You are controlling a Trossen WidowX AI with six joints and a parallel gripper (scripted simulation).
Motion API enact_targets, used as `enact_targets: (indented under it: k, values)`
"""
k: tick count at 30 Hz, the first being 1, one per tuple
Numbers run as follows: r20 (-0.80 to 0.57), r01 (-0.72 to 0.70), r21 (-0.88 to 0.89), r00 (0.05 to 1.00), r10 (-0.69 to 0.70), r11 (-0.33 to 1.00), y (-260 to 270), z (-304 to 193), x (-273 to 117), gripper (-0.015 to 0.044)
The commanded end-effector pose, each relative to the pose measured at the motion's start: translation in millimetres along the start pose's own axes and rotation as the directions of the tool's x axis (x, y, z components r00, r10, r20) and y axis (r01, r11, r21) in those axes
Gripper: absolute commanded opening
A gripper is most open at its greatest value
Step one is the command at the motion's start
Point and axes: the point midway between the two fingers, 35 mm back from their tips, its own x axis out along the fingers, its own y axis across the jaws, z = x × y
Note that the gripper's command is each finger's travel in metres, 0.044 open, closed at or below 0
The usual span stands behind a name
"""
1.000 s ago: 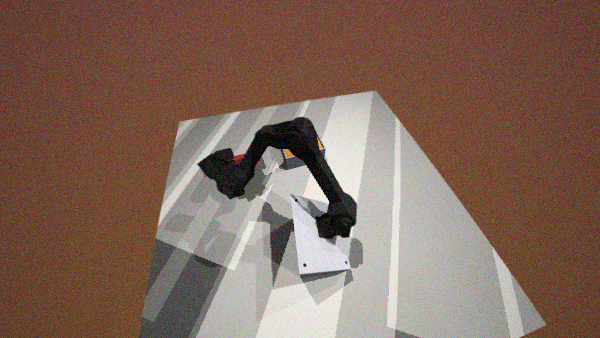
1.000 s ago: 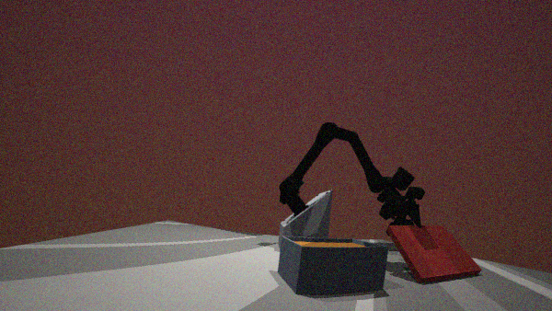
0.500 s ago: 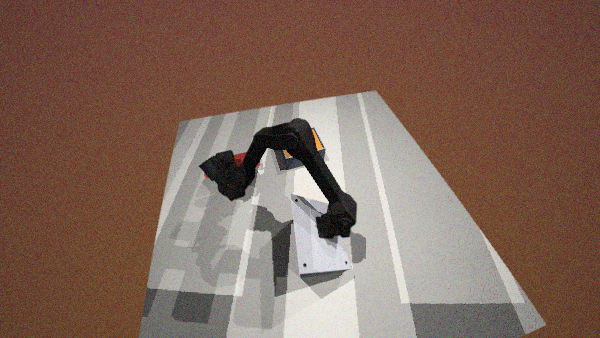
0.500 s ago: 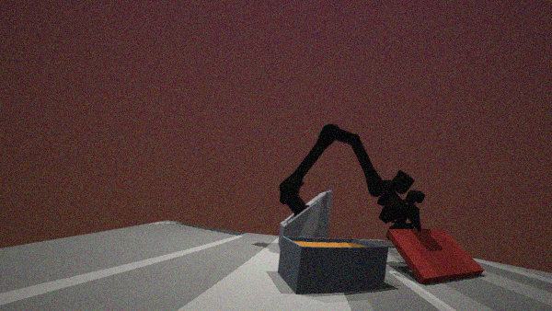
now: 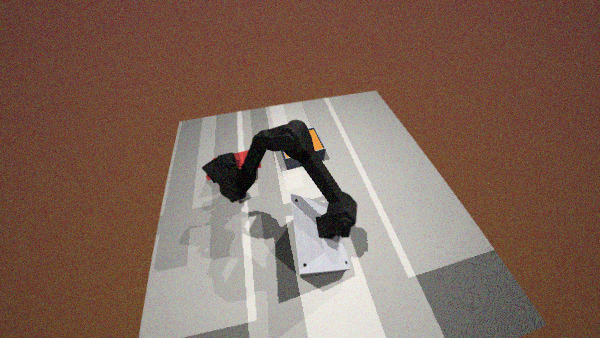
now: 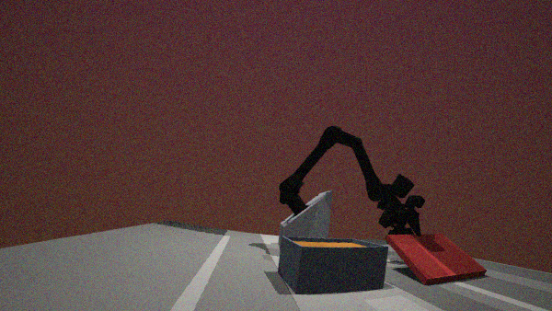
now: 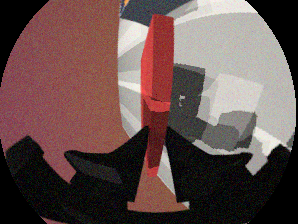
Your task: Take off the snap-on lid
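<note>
Fingers clamped on tilted red lid [image 5: 242, 159] [image 6: 442, 258] [image 7: 159, 60]; black arm [image 5: 320, 177] [image 6: 313, 161] arched high, gripper [image 5: 216, 175] [image 6: 407, 234] [image 7: 156, 128] reaching down.

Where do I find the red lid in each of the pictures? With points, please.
Top: left of centre, partly hidden under the black claw [image 5: 240, 196].
Exterior: lower right, the tilted red lid [image 5: 243, 159] [image 6: 453, 259] [image 7: 163, 60].
Wrist: upright strip just right of centre, running down between the claw's fingers.
Shared landmark: the dark box [image 5: 299, 163] [image 6: 342, 269] [image 7: 145, 12].

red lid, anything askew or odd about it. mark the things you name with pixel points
The lid [image 6: 434, 258] [image 7: 159, 65] is tilted, not flat on the table, one edge raised in the gripper [image 6: 411, 235] [image 7: 156, 128]. That looks like a lid mid-lowering, not a fault; I see no damage.
</note>
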Motion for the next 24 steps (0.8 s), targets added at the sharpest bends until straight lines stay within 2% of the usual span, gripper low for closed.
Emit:
enact_targets:
  k: [1, 22, 24]
  values:
    - [0.011, 0.033, -0.015, 0.999, -0.033, 0.999, -16.0, 5.7, 10.1, 0.0000]
    - [0.012, 0.033, -0.015, 0.999, -0.032, 0.999, -29.1, 6.3, 20.4, 0.0000]
    - [0.009, 0.022, -0.011, 1.000, -0.022, 1.000, -17.3, 2.6, 13.3, 0.0053]
